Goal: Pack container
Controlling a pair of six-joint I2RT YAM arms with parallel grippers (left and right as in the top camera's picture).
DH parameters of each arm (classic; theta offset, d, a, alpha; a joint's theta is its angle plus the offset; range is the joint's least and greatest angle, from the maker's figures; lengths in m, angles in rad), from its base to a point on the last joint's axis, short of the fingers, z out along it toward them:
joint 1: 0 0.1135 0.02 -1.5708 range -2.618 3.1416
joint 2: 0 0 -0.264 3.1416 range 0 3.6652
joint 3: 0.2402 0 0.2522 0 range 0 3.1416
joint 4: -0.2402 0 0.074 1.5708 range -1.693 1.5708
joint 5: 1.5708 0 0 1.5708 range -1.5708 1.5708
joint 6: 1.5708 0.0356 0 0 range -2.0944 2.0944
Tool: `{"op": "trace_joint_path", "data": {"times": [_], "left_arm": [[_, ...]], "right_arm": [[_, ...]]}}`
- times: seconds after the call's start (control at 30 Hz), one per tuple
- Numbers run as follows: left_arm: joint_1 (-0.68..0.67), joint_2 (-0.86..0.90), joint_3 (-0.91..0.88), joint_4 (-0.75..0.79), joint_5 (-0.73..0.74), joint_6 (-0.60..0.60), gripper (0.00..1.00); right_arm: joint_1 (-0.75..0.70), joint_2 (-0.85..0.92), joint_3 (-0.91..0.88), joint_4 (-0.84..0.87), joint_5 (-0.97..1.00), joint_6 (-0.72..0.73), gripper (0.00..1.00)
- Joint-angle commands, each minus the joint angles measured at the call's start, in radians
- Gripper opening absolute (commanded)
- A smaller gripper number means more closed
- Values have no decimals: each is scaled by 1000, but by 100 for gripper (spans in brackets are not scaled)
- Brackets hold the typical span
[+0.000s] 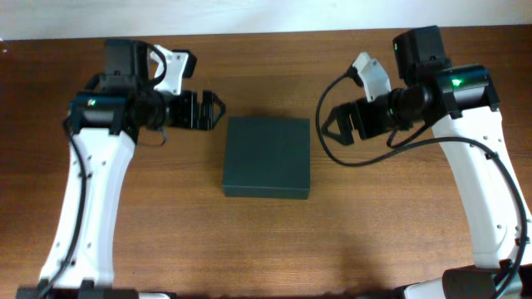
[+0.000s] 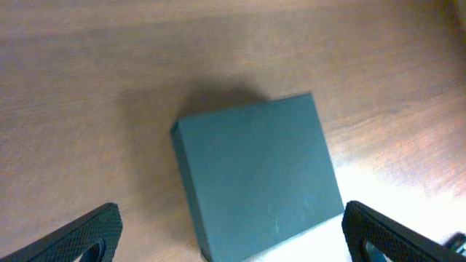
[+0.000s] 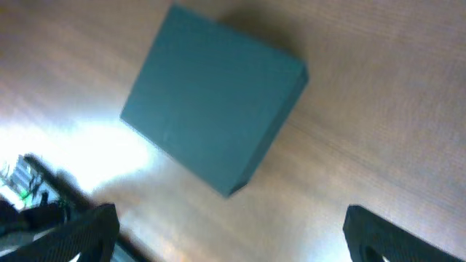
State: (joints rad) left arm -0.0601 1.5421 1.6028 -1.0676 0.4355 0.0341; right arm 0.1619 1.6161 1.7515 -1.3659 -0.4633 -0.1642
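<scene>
Container (image 1: 267, 157), dark green and closed, lies flat at the centre of the frame on the brown wooden surface (image 1: 266, 249). Left claw (image 1: 219, 110) hangs near its upper left corner and right claw (image 1: 326, 127) near its upper right. Both are spread wide, gripping nothing and clear of the box.

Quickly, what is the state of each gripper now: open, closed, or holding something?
Left gripper: open, holding nothing, beside the container.
Right gripper: open, holding nothing.
</scene>
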Motion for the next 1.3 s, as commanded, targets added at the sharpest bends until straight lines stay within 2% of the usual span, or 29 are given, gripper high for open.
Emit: {"op": "trace_joint_path", "data": {"times": [0.0,0.17,0.37,0.5,0.8,1.0,1.27], "left_arm": [[-3,-103,17,-72,-101,22,99],[-3,-243,17,-192,-107,43,99],[-3,-416,11,-257,-107,42,99],[-3,-541,-47,-288,-107,32,99],[-3,-826,-334,-288,-84,0,99],[-3,-964,-439,-288,-81,0,99],[-3,-986,-439,-288,-84,1,99]], "right_arm": [[7,-86,17,-60,-3,-131,99],[7,-244,14,-144,-3,-261,99],[7,-496,-51,-159,-2,-335,99],[7,-700,-194,-137,-2,-337,99],[7,-1065,-536,-66,-3,-332,99],[7,-1124,-563,-66,-3,-303,99],[7,-1123,-564,-67,-2,-303,99]]}}
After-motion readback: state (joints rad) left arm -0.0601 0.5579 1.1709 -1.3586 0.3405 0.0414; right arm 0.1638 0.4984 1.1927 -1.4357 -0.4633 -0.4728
